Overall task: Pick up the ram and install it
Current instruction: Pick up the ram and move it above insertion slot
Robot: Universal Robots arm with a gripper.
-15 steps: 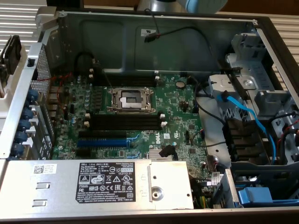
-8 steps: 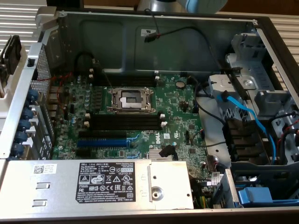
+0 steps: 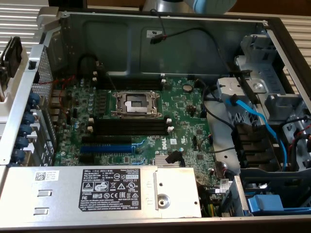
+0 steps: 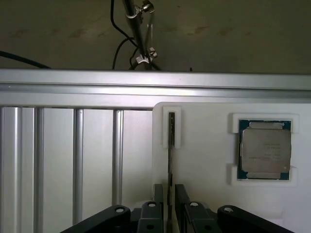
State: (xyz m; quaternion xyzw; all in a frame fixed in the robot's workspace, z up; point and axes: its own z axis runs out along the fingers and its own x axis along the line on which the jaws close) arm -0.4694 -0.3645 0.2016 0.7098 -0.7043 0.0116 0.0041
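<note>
Between the hand's [image 4: 169,190] open fingers, gap each side, stands the ram [image 4: 171,131], on edge in white holder [image 4: 204,194]; long axis runs straight away from hand, nothing gripped.

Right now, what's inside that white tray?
The white tray holds a ram stick standing on edge in a narrow slot and a processor chip lying flat in a square recess. The open gripper straddles the stick, covering its near end.
</note>
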